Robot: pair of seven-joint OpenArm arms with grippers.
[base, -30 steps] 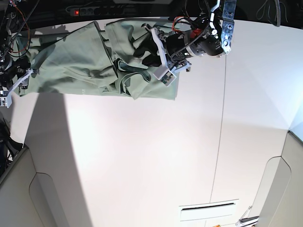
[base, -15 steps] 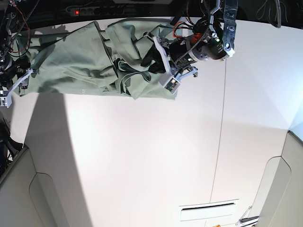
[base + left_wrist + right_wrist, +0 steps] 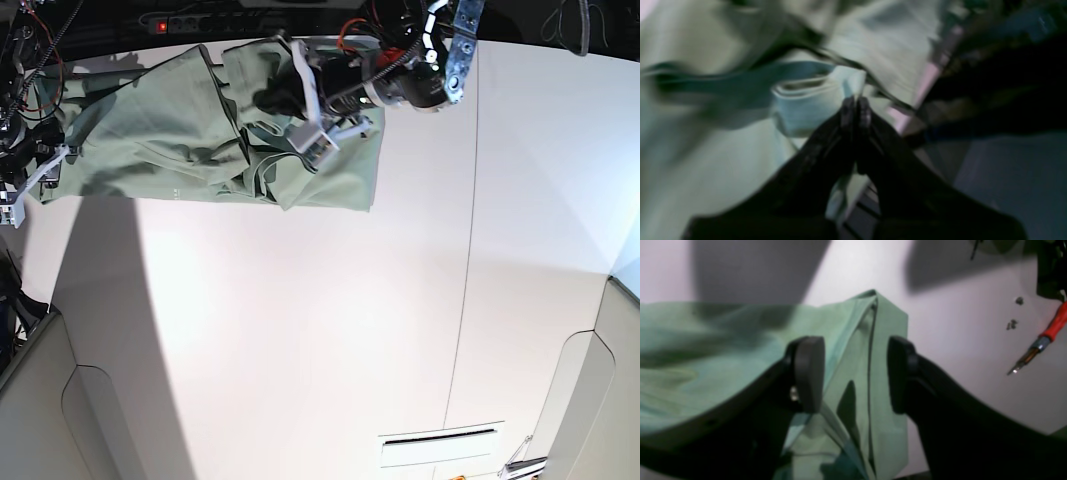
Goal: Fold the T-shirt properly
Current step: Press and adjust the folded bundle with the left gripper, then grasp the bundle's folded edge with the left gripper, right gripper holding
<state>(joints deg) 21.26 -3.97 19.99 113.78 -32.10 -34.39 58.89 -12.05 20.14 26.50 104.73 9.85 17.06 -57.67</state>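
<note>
Shirt: the large pale sage-green thin-fabric T-shirt (image 3: pixel 180 130) lay bunched along the far edge of the white table (image 3: pixel 320 330), spread sideways from the left side of the base view to about its middle, with creases and a dark-trimmed fold near its centre.

Left gripper: the black left gripper (image 3: pixel 856 111) had its fingertips pressed together; a pale fold of cloth sat just at the tips, but the wrist view was too blurred to say whether fabric was pinched between them. In the base view this arm hung over the shirt's upper right part.

Right gripper: the black right gripper (image 3: pixel 855 373) stood with its pads well apart, straddling a dark-trimmed corner of the shirt without clamping it.

Progress: judged early. The shirt was rumpled and partly doubled over itself, with no neat rectangle or aligned edges visible. Flattening, bringing the sides in and the final fold all seemed left to do.

Base view only: the whole outline of the shirt, both arms at its opposite ends, and the wide bare table nearer the camera.

Right wrist view only: the open gap between the pads, the trimmed corner lying flat on the table, and a red-handled tool (image 3: pixel 1045 340) off to the side.

Left wrist view only: the closed fingertips and layered folds close up.
</note>
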